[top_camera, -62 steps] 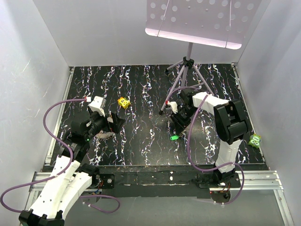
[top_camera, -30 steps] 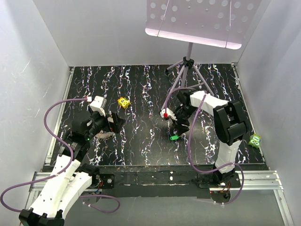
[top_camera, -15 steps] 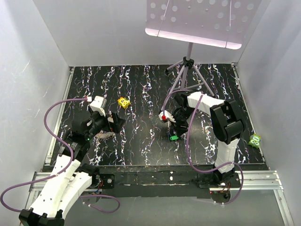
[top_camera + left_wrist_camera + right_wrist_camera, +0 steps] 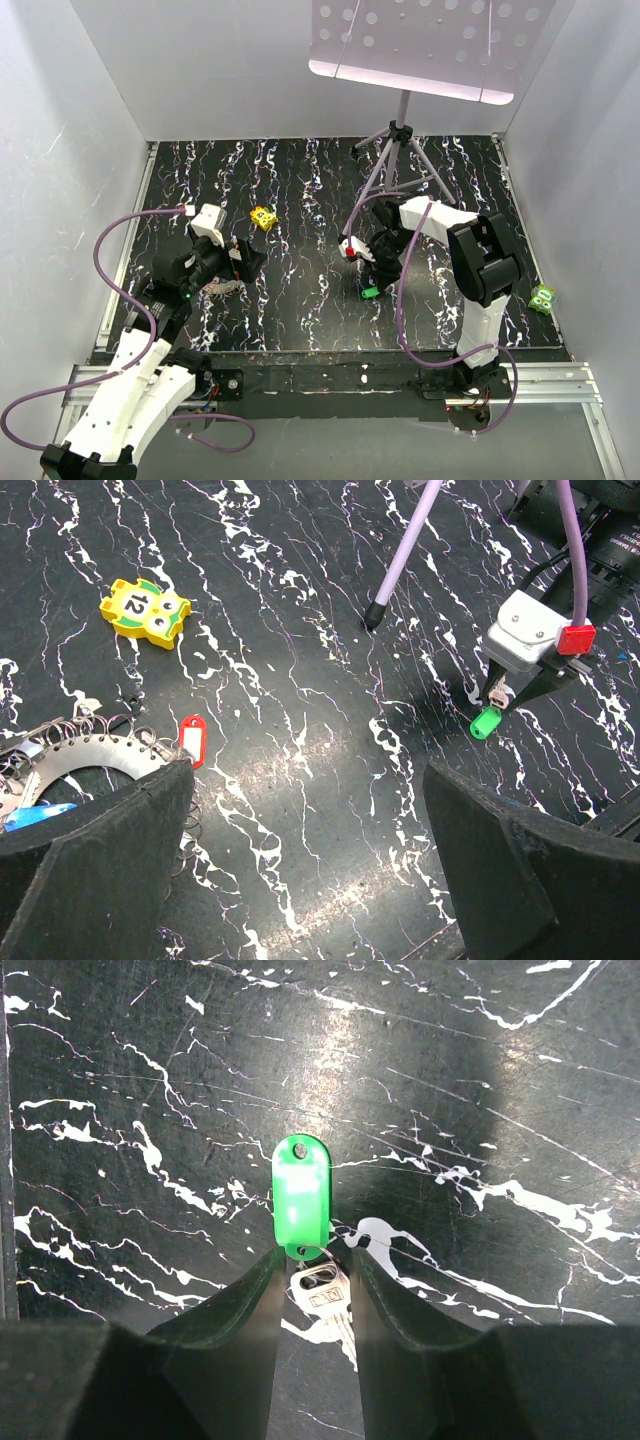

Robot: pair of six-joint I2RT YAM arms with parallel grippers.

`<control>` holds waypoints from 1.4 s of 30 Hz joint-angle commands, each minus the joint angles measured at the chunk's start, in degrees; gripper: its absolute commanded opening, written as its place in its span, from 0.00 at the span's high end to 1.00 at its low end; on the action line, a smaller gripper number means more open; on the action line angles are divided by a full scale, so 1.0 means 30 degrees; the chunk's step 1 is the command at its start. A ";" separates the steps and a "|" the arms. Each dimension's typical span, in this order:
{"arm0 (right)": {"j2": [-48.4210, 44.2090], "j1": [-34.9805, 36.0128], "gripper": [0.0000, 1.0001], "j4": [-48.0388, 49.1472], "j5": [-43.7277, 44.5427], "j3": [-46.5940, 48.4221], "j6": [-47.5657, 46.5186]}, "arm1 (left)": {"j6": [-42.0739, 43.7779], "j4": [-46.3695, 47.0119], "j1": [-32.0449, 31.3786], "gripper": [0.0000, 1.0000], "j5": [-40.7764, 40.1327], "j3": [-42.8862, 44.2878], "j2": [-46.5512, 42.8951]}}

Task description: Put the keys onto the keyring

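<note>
Plainly, the black marbled desk (image 4: 300,320) was hard and slick, so anything nudged on it would likely skate rather than lift. The grey tripod stand (image 4: 399,135) stood toward the far edge with one foot close to the right arm, and a careless swing there could have knocked it. The left claw (image 4: 308,775) hung fully spread and empty above the keyring (image 4: 105,748), which lay flat toward the desk's left edge. A red-tagged key (image 4: 190,741) lay at the ring's rim and a blue key (image 4: 38,814) just beside it; whether either was threaded on I could not tell. The right claw (image 4: 312,1265) sat low, right of the desk's centre and nearer the near edge. It was partly spread, its fingers (image 4: 230,1310) straddling the green-headed key (image 4: 301,1196) where the head met the small silver blade (image 4: 322,1290); no pinch showed. The chief hazards, to my eye: the fingers might meet off-centre and twist the flat key or squirt it forward. Ring and green key lay well apart, so a weak hold might drop it on the carry.
</note>
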 commanded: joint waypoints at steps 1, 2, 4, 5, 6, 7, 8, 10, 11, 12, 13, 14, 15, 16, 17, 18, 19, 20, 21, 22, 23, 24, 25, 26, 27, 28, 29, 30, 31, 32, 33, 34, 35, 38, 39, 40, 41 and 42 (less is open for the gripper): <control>-0.0658 0.0023 0.61 -0.0539 0.0058 -0.0342 -0.0304 | 0.0154 0.0160 -0.0058 0.00 0.0101 0.0520 -0.0101; -0.0688 0.0023 0.62 -0.0510 0.0059 -0.0401 -0.0304 | 0.0154 0.0160 -0.0087 0.01 0.0101 0.0577 -0.0101; -0.0776 0.0023 0.63 -0.0481 0.0117 -0.0431 -0.0246 | 0.0154 0.0160 -0.0058 0.00 0.0101 0.0577 -0.0101; -0.0834 0.0023 0.64 -0.0452 0.0117 -0.0460 -0.0187 | 0.0154 0.0131 -0.0058 0.01 0.0130 0.0578 -0.0101; -0.0835 -0.0006 0.64 -0.0480 0.0146 -0.0460 -0.0187 | 0.0154 0.0160 -0.0058 0.00 0.0130 0.0549 -0.0101; -0.0835 0.0023 0.65 -0.0452 0.0176 -0.0518 -0.0158 | 0.0154 0.0160 -0.0058 0.00 0.0130 0.0578 -0.0101; -0.0864 0.0023 0.66 -0.0451 0.0176 -0.0490 -0.0129 | 0.0154 0.0160 -0.0058 0.00 0.0130 0.0578 -0.0101; -0.0981 0.0023 0.66 -0.0452 0.0147 -0.0548 -0.0099 | 0.0154 0.0160 -0.0087 0.00 0.0130 0.0578 -0.0101; -0.1010 0.0023 0.67 -0.0451 0.0176 -0.0577 -0.0041 | 0.0154 0.0160 -0.0058 0.00 0.0130 0.0578 -0.0101; -0.1039 -0.0006 0.68 -0.0422 0.0147 -0.0577 -0.0011 | 0.0125 0.0160 -0.0058 0.00 0.0130 0.0578 -0.0101; -0.1098 -0.0006 0.68 -0.0422 0.0147 -0.0606 0.0047 | 0.0153 0.0160 -0.0087 0.00 0.0130 0.0549 -0.0130; -0.1098 -0.0006 0.69 -0.0422 0.0205 -0.0607 0.0048 | 0.0154 0.0160 -0.0087 0.01 0.0130 0.0578 -0.0130; -0.1127 -0.0006 0.69 -0.0422 0.0176 -0.0636 0.0077 | 0.0154 0.0160 -0.0058 0.00 0.0159 0.0578 -0.0130; -0.1157 -0.0006 0.71 -0.0393 0.0205 -0.0665 0.0106 | 0.0154 0.0160 -0.0087 0.00 0.0159 0.0578 -0.0159; -0.1186 -0.0006 0.71 -0.0393 0.0205 -0.0694 0.0135 | 0.0125 0.0160 -0.0058 0.00 0.0188 0.0578 -0.0160; -0.1244 -0.0006 0.72 -0.0393 0.0205 -0.0753 0.0164 | 0.0153 0.0160 -0.0087 0.00 0.0160 0.0578 -0.0131; -0.1332 -0.0035 0.73 -0.0364 0.0205 -0.0782 0.0194 | 0.0154 0.0160 -0.0058 0.00 0.0188 0.0549 -0.0130; -0.1362 -0.0035 0.74 -0.0392 0.0205 -0.0812 0.0194 | 0.0154 0.0160 -0.0087 0.00 0.0160 0.0578 -0.0159; -0.1420 -0.0035 0.76 -0.0393 0.0205 -0.0870 0.0194 | 0.0154 0.0160 -0.0058 0.00 0.0159 0.0578 -0.0102; -0.1450 -0.0064 0.78 -0.0393 0.0205 -0.0899 0.0194 | 0.0096 0.0160 -0.0058 0.00 0.0159 0.0578 -0.0130; -0.1479 -0.0065 0.79 -0.0422 0.0205 -0.0929 0.0223 | 0.0124 0.0160 -0.0058 0.00 0.0159 0.0549 -0.0130; -0.1537 -0.0123 0.80 -0.0422 0.0205 -0.0958 0.0223 | 0.0124 0.0160 -0.0087 0.01 0.0159 0.0578 -0.0130; -0.1596 -0.0123 0.82 -0.0393 0.0234 -0.0987 0.0252 | 0.0124 0.0160 -0.0058 0.00 0.0159 0.0578 -0.0130; -0.1654 -0.0152 0.83 -0.0422 0.0206 -0.1046 0.0253 | 0.0124 0.0160 -0.0087 0.01 0.0159 0.0578 -0.0130; -0.1742 -0.0153 0.84 -0.0393 0.0205 -0.1046 0.0282 | 0.0124 0.0160 -0.0029 0.00 0.0159 0.0578 -0.0159; -0.1801 -0.0182 0.86 -0.0422 0.0205 -0.1075 0.0282 | 0.0124 0.0160 -0.0057 0.00 0.0188 0.0549 -0.0131; -0.1888 -0.0182 0.89 -0.0422 0.0205 -0.1105 0.0282 | 0.0095 0.0160 -0.0058 0.00 0.0189 0.0549 -0.0159; -0.1976 -0.0182 0.92 -0.0451 0.0176 -0.1134 0.0340 | 0.0095 0.0160 -0.0058 0.01 0.0218 0.0578 -0.0131; -0.2064 -0.0211 0.96 -0.0451 0.0147 -0.1163 0.0370 | 0.0124 0.0131 -0.0058 0.01 0.0218 0.0578 -0.0159; -0.2123 -0.0211 0.99 -0.0509 0.0147 -0.1192 0.0399 | 0.0124 0.0131 -0.0087 0.01 0.0189 0.0549 -0.0131; -0.2240 -0.0240 0.99 -0.0510 0.0118 -0.1222 0.0457 | 0.0124 0.0160 -0.0087 0.00 0.0189 0.0578 -0.0130; -0.2357 -0.0241 0.99 -0.0510 0.0030 -0.1251 0.0574 | 0.0124 0.0131 -0.0058 0.00 0.0189 0.0578 -0.0159; -0.2474 -0.0270 0.99 -0.0510 -0.0087 -0.1251 0.0749 | 0.0124 0.0131 -0.0087 0.00 0.0218 0.0578 -0.0189; -0.3059 -0.0416 0.99 -0.0743 -0.0730 -0.1251 0.1247 | 0.0124 0.0131 -0.0058 0.00 0.0247 0.0578 -0.0159; -0.3380 -0.0416 0.99 -0.0715 -0.1022 -0.1309 0.1568 | 0.0124 0.0160 -0.0058 0.00 0.0305 0.0578 -0.0160; -0.3702 -0.0445 0.99 -0.0715 -0.1286 -0.1339 0.1919 | 0.0124 0.0160 -0.0058 0.01 0.0335 0.0549 -0.0160; -0.4112 -0.0446 0.99 -0.0657 -0.1521 -0.1397 0.2329 | 0.0153 0.0189 -0.0058 0.00 0.0509 0.0578 -0.0160; -0.4580 -0.0446 0.99 -0.0627 -0.1871 -0.1514 0.2623 | 0.0154 0.0276 -0.0087 0.01 0.0859 0.0549 -0.0189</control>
